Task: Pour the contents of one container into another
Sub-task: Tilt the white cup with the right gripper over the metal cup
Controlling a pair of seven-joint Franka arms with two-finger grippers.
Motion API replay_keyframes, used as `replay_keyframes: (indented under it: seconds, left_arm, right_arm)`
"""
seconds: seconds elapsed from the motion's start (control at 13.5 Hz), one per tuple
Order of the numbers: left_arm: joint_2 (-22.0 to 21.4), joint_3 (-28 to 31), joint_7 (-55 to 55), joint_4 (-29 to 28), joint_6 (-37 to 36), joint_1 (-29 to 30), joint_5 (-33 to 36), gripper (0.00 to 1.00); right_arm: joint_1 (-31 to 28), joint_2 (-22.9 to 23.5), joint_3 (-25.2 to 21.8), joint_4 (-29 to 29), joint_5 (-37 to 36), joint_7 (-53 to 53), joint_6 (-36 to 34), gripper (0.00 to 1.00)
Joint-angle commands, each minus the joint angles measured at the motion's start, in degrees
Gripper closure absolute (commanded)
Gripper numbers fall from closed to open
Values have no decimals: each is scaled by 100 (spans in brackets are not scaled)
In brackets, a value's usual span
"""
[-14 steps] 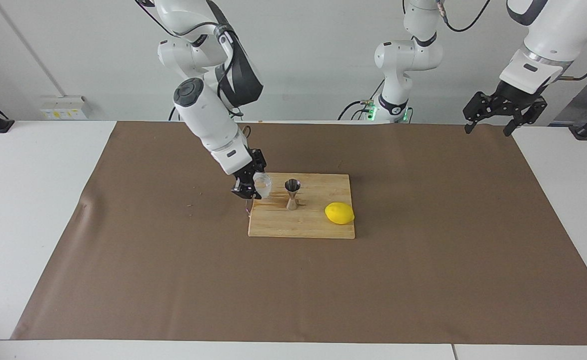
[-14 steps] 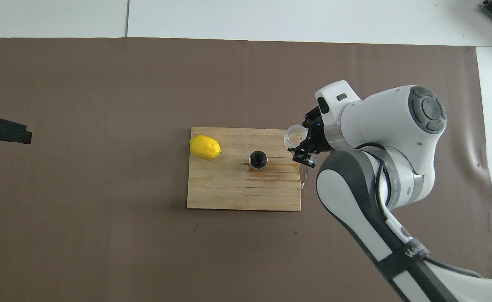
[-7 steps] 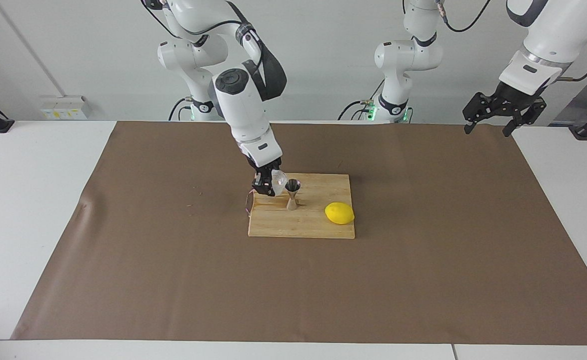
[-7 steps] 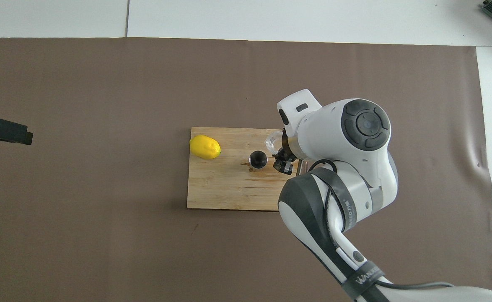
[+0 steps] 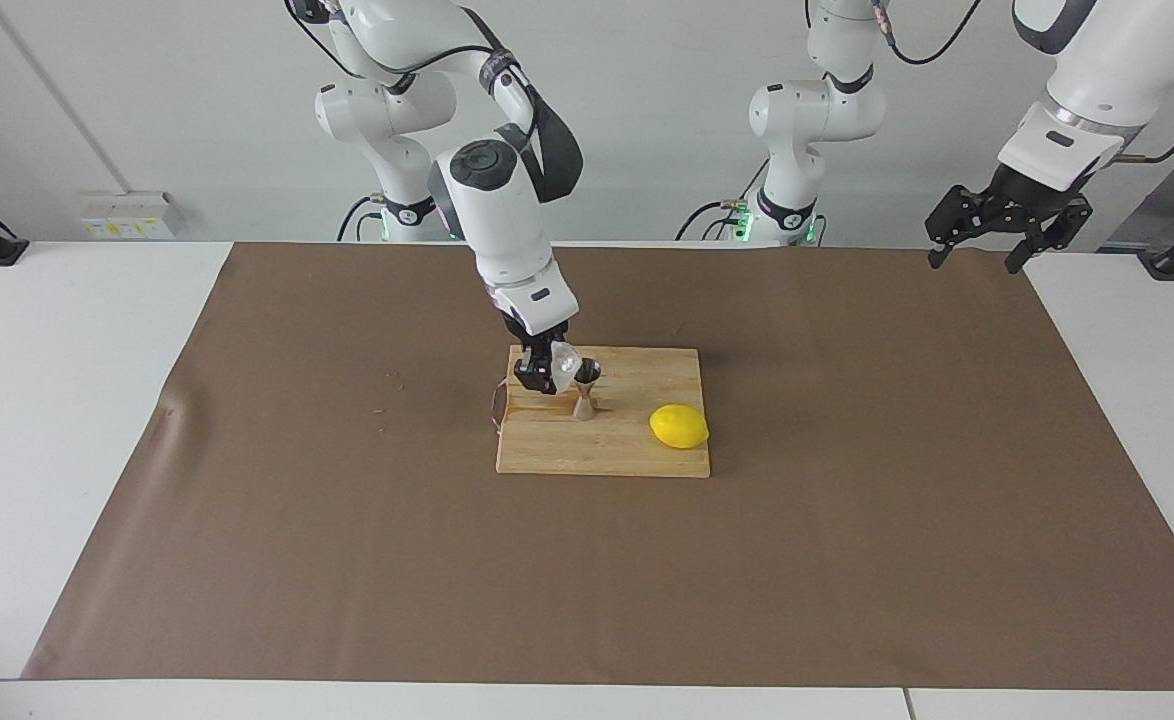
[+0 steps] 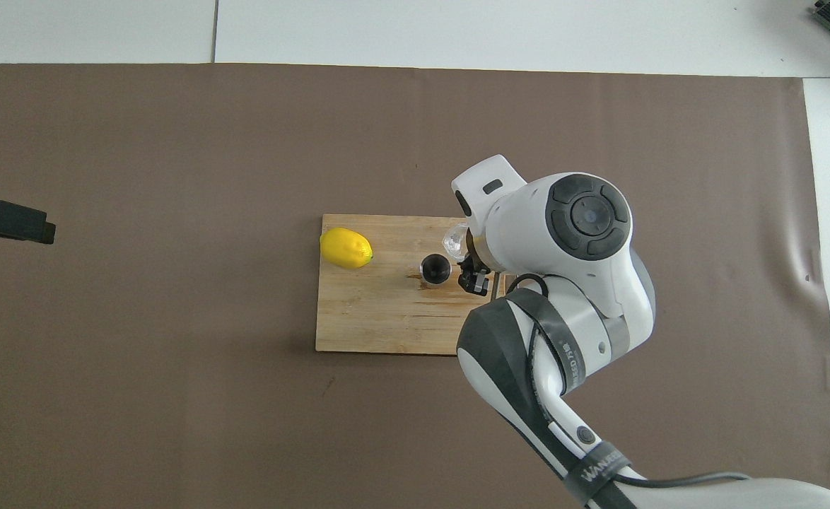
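On the wooden cutting board [image 5: 597, 450] [image 6: 387, 325] stands the steel hourglass jigger [image 5: 585, 390] [image 6: 435, 269], upright. My right gripper [image 5: 545, 375] [image 6: 469, 263] hangs just over the board at the jigger's side toward the right arm's end and is shut on the clear faceted cup [image 5: 564, 361] [image 6: 454, 240]. The cup is tipped with its mouth toward the jigger's rim. Any contents are too small to make out. My left gripper [image 5: 977, 258] [image 6: 8, 221] waits open, raised over the table's edge at the left arm's end.
A yellow lemon [image 5: 679, 426] [image 6: 346, 248] lies on the board toward the left arm's end. A thin wire loop [image 5: 495, 406] sticks out from the board's other end. A brown mat [image 5: 847, 520] covers the table around the board.
My right gripper has carried the cup from the board's end toward the jigger and tipped it toward the jigger's mouth. The left arm has stayed put.
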Motion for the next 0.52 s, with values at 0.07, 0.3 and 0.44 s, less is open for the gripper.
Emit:
replay_keyframes:
  seconds: [0.07,0.3,0.44]
  left_arm:
    - [-38,12,-114,-67,-25,-11,-60,0]
    - [-29,12,-141,-67,-8,-20,-69,0]
    - [-29,12,-193,-67,1,-20,-78,0]
  right_arm:
    - [144,47,3,36,-515,123,-121,90]
    - [180,65,3,36,-840,123,-164,90]
    - [189,56,3,36,-929,131,-173,90]
